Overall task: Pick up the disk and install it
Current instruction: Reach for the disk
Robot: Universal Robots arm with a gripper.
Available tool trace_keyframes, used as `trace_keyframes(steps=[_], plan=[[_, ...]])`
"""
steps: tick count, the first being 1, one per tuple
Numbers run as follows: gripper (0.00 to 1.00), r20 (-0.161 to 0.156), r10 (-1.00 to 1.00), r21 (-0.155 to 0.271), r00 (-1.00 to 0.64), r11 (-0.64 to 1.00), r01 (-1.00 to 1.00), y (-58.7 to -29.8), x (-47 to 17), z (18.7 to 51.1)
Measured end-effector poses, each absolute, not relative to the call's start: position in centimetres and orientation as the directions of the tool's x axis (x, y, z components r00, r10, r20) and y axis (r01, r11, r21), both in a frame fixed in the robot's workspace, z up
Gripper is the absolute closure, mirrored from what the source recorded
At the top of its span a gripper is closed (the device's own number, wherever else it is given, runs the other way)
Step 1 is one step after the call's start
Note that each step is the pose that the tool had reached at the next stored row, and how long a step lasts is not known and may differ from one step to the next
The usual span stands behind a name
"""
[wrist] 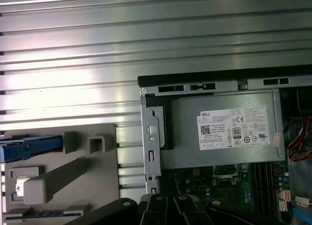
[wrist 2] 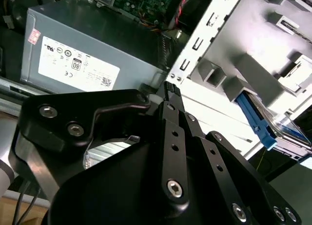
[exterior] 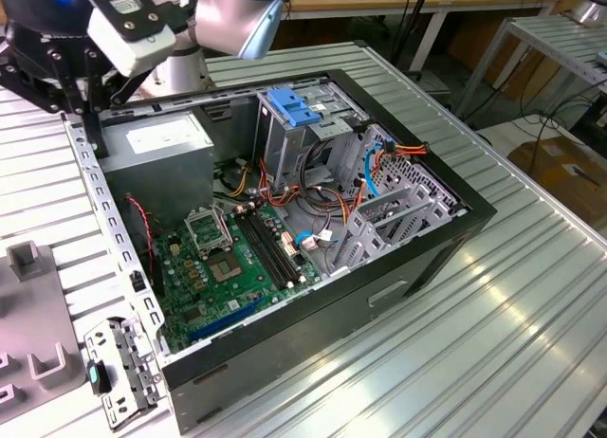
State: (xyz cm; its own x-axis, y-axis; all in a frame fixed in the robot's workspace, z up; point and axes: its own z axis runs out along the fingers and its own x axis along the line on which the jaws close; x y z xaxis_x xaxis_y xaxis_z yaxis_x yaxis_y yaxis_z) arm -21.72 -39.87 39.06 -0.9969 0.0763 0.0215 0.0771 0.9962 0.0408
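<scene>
Tabletop holder (wrist: 73, 171) cradles the disk (wrist: 29, 146) in both wrist views.

I count one open computer case (exterior: 285, 362) on my table, with one power supply (exterior: 156, 149) and one motherboard (exterior: 228, 267) inside, plus one grey holder (wrist: 73, 171) carrying one disk (wrist: 30, 146).

- The arm's joint housing (exterior: 237, 16) is rounded, silver-grey metal.
- A white box (exterior: 133, 35) on a black bracket is mounted near the wrist.
- The gripper (wrist 2: 168, 91) is matte black, built of flat linkage bars.
- Silver hex screws (wrist 2: 175, 187) stud those bars.
</scene>
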Motion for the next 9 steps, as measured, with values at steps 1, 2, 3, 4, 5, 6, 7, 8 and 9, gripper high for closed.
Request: trace_keyframes(steps=[1, 2, 3, 4, 5, 6, 7, 8, 9], plan=[[0.89, 0.022, 0.076, 0.041, -0.997, 0.996, 0.077, -39.9, -22.3, 39.1], [0.89, 0.022, 0.076, 0.041, -0.997, 0.996, 0.077, -39.9, -22.7, 39.1], [0.89, 0.022, 0.076, 0.041, -0.997, 0.996, 0.077, -39.8, -23.4, 39.1], [0.89, 0.022, 0.076, 0.041, -0.997, 0.996, 0.077, -39.8, -23.7, 39.1], [0.89, 0.022, 0.076, 0.041, -0.997, 0.996, 0.077, -39.8, -24.3, 39.0], [0.89, 0.022, 0.076, 0.041, -0.997, 0.996, 0.077, -39.7, -25.0, 39.0], [0.89, 0.022, 0.076, 0.041, -0.997, 0.996, 0.077, -39.7, -25.6, 39.0], [0.89, 0.023, 0.076, 0.041, -0.997, 0.996, 0.077, -39.7, -26.1, 39.0], [0.89, 0.023, 0.076, 0.041, -0.997, 0.996, 0.077, -39.7, -26.6, 39.0]])
